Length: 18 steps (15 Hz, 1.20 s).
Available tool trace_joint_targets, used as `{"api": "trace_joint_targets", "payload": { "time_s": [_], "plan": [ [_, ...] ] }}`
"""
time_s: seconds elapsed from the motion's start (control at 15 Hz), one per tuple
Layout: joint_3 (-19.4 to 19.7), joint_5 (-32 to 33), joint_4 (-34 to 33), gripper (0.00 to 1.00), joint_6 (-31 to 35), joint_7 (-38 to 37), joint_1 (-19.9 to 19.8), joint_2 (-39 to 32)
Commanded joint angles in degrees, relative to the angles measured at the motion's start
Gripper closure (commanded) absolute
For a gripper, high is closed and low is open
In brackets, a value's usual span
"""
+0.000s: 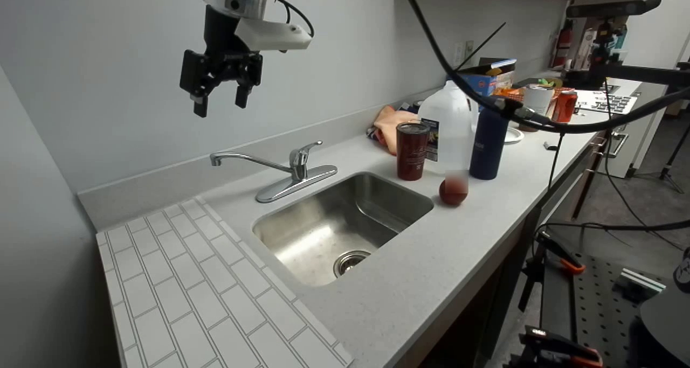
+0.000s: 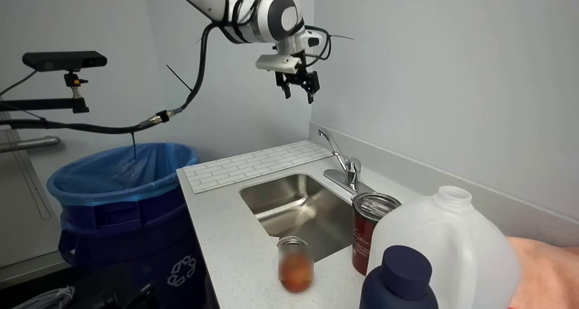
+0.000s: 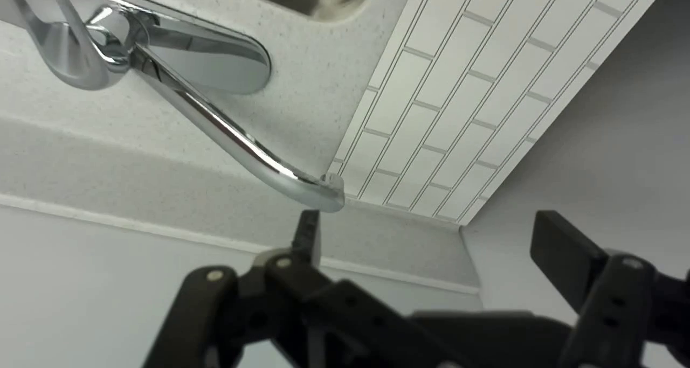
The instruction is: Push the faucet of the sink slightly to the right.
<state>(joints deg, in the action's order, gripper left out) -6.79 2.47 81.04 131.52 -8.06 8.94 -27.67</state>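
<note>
Fingers (image 3: 566, 255) hang spread wide with nothing between them, above and apart from the chrome faucet (image 1: 299, 166), whose spout (image 3: 234, 139) angles out so that its tip is the part nearest them. Nothing of the push looks done: both exterior views show a gap between fingers and metal, and the spout points away from the sink (image 1: 318, 214), toward the backsplash (image 1: 145, 193). What is left, as I judge it, is the whole job: come down beside the spout, meet it, and nudge it slightly right (whose right the sentence means, I cannot tell). Below the fingers and past the spout, the sink is set into the bench (image 1: 399, 271), with a drain (image 1: 351, 261) in its floor. Farther from the fingers, beyond the sink, stand a lidded red tumbler (image 1: 412, 155), a pale translucent jug (image 1: 450, 123) that looks uncapped, and a navy bottle (image 1: 489, 141) with its top on; what any of the three holds, I cannot tell. Lower than the fingers, standing beside the bench, is a blue bin (image 2: 131, 232) fitted with a blue liner (image 2: 108, 173), and whatever may be inside the liner is out of sight.
</note>
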Motion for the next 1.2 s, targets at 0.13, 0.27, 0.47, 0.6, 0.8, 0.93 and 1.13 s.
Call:
{"api": "trace_joint_targets", "payload": {
  "time_s": [0.13, 0.27, 0.47, 0.6, 0.8, 0.93, 1.13],
  "plan": [
    [5.50, 2.83, -11.03, 0.00, 5.35, -7.00, 2.78, -9.89],
    [6.88, 2.97, -13.07, 0.00, 5.06, -8.42, 2.64, -11.73],
    [7.70, 1.44, -14.99, 0.00, 3.49, -10.21, 1.90, -13.55],
    [7.55, 1.52, -11.29, 0.00, 4.62, -9.19, 1.79, -11.48],
    [7.78, 1.28, -12.38, 0.00, 3.99, -10.45, 1.80, -12.43],
    [7.79, 1.27, -12.55, 0.00, 3.89, -10.57, 1.81, -12.45],
    [6.82, 0.09, -14.06, 0.00, 3.46, -9.12, 0.93, -15.18]
  ]
}}
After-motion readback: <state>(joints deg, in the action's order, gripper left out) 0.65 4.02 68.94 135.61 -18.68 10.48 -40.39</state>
